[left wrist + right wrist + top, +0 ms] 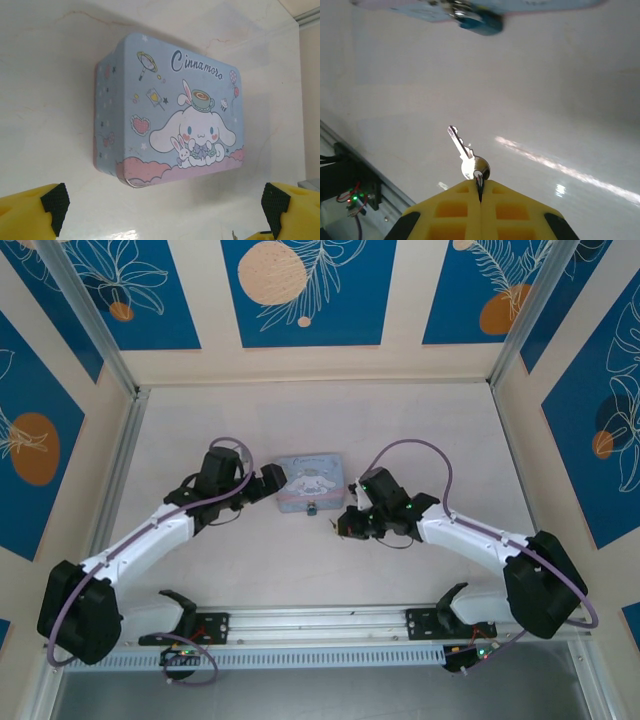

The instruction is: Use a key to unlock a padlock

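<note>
Right wrist, one key (465,152) (pinched), one padlock (477,21)

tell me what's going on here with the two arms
The right gripper is shut on the key, pinching its head, with the blade pointing toward the padlock at the front edge of the tin. The key is not yet in the lock. The left gripper hangs open beside the tin.

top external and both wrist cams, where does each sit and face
top external: above and behind the robot, looking down on the table; both arms show.
left wrist: on the left arm, looking down at the tin; open left gripper below.
right wrist: low over the table, facing the padlock; right gripper shut on the key.
shared: top and left wrist both show the tin.
</note>
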Controlling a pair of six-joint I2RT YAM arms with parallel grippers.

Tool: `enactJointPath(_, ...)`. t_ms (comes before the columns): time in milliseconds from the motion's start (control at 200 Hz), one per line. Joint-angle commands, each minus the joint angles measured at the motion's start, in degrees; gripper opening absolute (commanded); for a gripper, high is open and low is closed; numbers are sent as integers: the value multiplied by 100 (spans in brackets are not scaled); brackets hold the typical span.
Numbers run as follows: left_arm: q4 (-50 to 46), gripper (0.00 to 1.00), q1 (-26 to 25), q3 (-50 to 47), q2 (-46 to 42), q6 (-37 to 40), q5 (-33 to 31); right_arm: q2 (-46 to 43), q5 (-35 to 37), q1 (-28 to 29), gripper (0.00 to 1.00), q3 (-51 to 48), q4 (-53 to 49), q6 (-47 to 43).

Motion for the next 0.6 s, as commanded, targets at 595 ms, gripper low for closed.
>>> enactJointPath(595,1189,68,-845,139,896,-732,292,1018,-536,206,0,1508,479,-295)
